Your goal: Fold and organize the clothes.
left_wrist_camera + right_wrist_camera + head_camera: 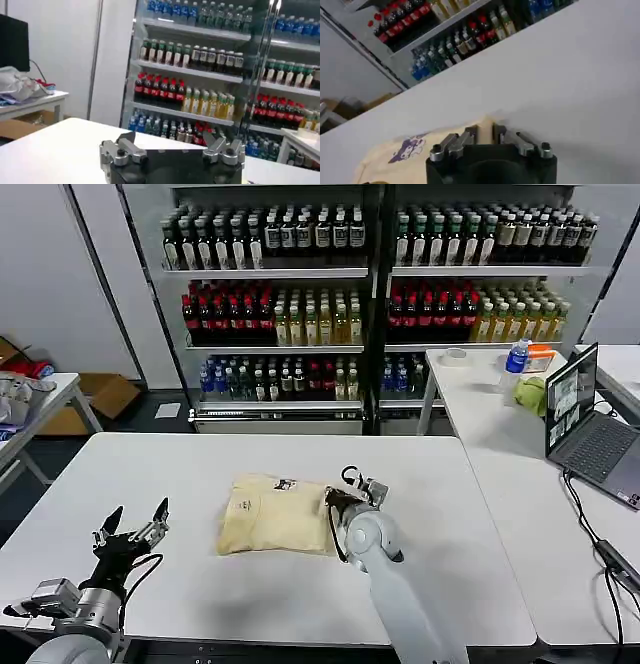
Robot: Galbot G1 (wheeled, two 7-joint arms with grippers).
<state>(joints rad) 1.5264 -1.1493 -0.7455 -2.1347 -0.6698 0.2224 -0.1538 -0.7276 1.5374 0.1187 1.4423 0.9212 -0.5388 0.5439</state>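
Pinching the folded T-shirt (275, 514), the right pincer (335, 499) grips its edge.

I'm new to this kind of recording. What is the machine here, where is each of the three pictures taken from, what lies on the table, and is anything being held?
This is a robot with two arms, each ending in a claw. The wide picture comes from a camera on its head, looking down at a white table. The other two come from cameras on its wrists, each looking past its own claw.

On the table lies a folded cream-yellow T-shirt with a small label at the neck. The right claw sits at the shirt's right edge, its fingers close together; the right wrist view shows them at the fabric's edge, with a purple cartoon print nearby. Whether they pinch the cloth I cannot tell.

The left claw waits open above the table's left side, holding nothing. Shelves of bottles stand behind.
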